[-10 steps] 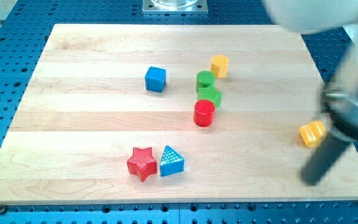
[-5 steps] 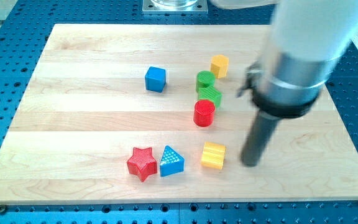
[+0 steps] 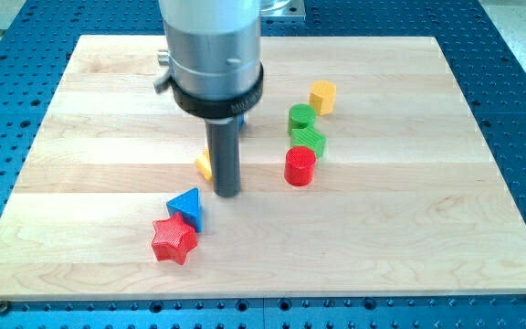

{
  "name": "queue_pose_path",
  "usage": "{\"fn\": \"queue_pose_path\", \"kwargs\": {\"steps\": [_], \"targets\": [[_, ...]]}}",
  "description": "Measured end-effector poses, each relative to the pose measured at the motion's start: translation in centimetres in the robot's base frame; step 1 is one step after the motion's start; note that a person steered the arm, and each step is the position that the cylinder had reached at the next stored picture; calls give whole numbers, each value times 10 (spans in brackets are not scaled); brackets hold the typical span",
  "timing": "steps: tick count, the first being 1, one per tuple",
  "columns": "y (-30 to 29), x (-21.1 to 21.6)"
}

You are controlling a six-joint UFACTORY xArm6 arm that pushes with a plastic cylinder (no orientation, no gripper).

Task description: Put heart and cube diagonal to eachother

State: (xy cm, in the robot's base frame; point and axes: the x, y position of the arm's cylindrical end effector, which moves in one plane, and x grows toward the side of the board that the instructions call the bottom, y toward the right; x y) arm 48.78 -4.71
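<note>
Yellow heart [image 3: 204, 165] touching my tip [image 3: 227, 193]

On the pale wooden table [image 3: 80, 228], a red star block [image 3: 173, 241] touches a blue triangular block [image 3: 186, 206] near left; green blocks [image 3: 305, 131] and a red cylinder [image 3: 299, 167] cluster right, a yellow hexagonal block [image 3: 322, 96] farther.

A lab bench: wooden board [image 3: 482, 183] on blue perforated mounting plate [image 3: 519, 55].
</note>
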Motion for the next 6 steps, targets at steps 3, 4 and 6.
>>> {"fn": "queue_pose_path", "kwargs": {"steps": [3, 4, 6], "targets": [[-28, -67], [-3, -93], [6, -108]]}}
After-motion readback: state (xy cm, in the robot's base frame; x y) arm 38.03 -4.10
